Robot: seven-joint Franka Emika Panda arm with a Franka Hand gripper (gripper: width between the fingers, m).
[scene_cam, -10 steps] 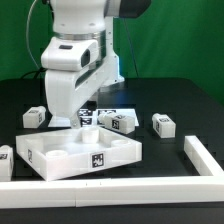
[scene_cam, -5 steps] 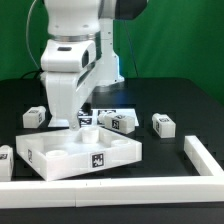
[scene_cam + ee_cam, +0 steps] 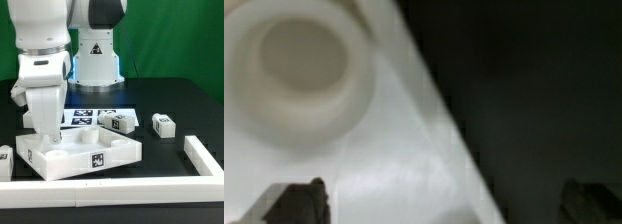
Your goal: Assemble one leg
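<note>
Arm reaches forward from base, out on exterior view's left. Wrist upright, white housing pointing straight down. Gripper low, fingers aimed downward. Wrist view confirms: dark fingertips spread far apart, jaws wide, not closed on anything.

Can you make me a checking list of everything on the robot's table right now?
Surface: black table, white rail along the front edge.
Job's things: tabletop tray; leg by the marker board and second leg, both lying loose, untouched.
Clutter: marker board behind the tray.
Grippers: hand open and empty, astride the tray's wall beside a corner socket at the exterior view's left.
Cables: a thin dark one behind the robot base.
Surroundings: green wall.
</note>
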